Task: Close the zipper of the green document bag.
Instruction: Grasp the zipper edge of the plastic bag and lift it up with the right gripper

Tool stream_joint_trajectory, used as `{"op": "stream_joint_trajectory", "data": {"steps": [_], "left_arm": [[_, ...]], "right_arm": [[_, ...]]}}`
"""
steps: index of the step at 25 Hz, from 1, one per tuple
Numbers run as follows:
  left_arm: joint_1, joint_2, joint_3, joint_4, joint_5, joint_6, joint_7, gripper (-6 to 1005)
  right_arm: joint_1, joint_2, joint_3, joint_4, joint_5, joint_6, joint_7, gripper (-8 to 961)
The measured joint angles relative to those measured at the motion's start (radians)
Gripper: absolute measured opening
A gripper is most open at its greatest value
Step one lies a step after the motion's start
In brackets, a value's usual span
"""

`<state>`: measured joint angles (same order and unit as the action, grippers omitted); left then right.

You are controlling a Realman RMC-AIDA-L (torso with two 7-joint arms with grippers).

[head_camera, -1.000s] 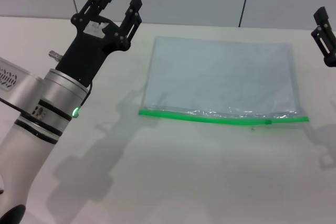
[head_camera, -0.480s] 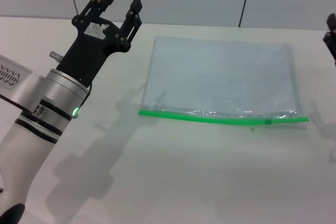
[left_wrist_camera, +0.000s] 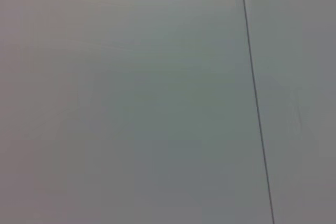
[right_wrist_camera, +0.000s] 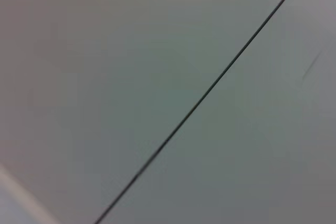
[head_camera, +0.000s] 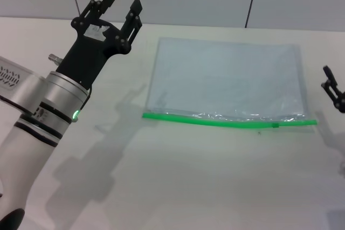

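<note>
Head view: one bag (head_camera: 226, 79) lying flat on the table (head_camera: 188, 176), one zipper (head_camera: 226, 122) along its near edge, one small dark slider (head_camera: 275, 125) close to the right end. Two grippers. Left gripper (head_camera: 119, 5) held up off the table, left of the bag and well apart from it, fingers spread, holding nothing. Right gripper (head_camera: 333, 91) just beyond the bag's right edge, cut off by the frame edge, so can't tell its finger state. Both wrist views show only blank wall panel with a dark seam (left_wrist_camera: 256, 103); no bag, no fingers.
</note>
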<state>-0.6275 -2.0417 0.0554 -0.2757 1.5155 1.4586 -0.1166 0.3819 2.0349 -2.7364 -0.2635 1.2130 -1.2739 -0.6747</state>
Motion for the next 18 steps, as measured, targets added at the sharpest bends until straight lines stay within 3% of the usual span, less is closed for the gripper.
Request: {"op": "stream_joint_trajectory", "data": {"steps": [18], "left_arm": [[0.008, 0.0, -0.003, 0.013, -0.003, -0.003, 0.0, 564]], "right_arm": [[-0.046, 0.002, -0.002, -0.002, 0.005, 0.194, -0.288, 738]]}}
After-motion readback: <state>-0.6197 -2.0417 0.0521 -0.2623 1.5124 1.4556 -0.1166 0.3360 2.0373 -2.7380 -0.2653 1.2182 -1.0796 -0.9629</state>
